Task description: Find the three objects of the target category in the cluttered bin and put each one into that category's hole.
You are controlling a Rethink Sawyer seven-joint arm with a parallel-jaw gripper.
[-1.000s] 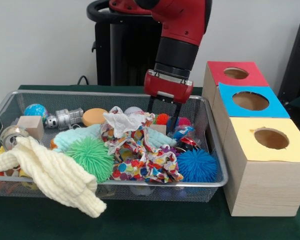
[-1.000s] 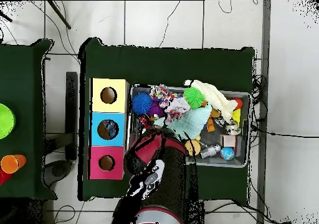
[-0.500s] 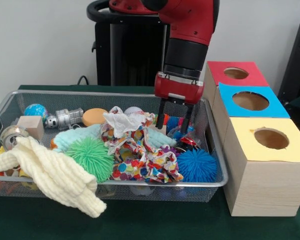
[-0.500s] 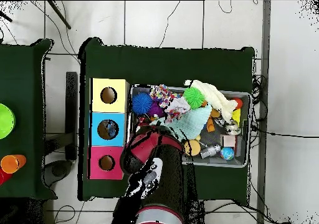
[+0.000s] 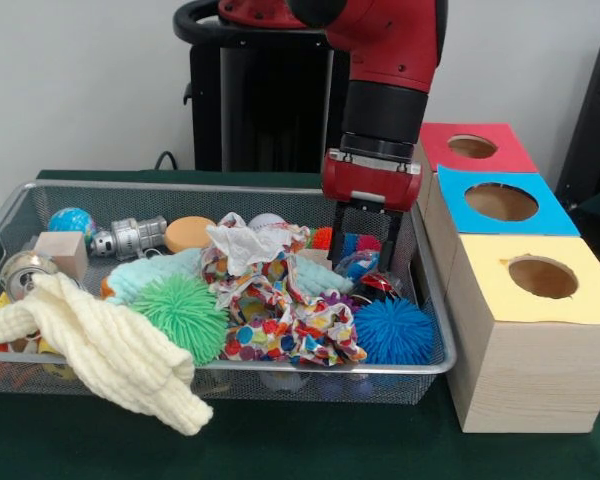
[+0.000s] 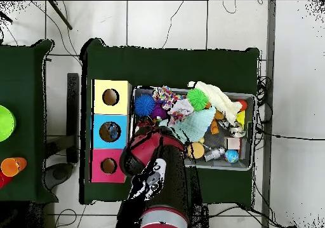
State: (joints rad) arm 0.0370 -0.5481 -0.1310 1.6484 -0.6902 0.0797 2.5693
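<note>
We see the gripper inside the wire bin, its two dark fingers spread apart and holding nothing, poised over the small toys packed at the bin's 3 o'clock end in the front view. Over the last second the arm has slid from nearer the bin's middle toward that end, closer to the three boxes, and its fingers now hang just above a shiny red and black toy and the blue spiky ball. We read that as a search narrowing on this corner, with no new pick made yet and something already dropped into the blue hole. Which category is wanted we cannot tell; the blue hole has a blue object in it, while the red hole and yellow hole look dark and unfilled from here. The patterned cloth and the cream knit cover much of the pile, so whatever lies beneath stays hidden. In the overhead view the arm blankets the bin's 7 o'clock corner, hiding the gripper and the toys under it.
</note>
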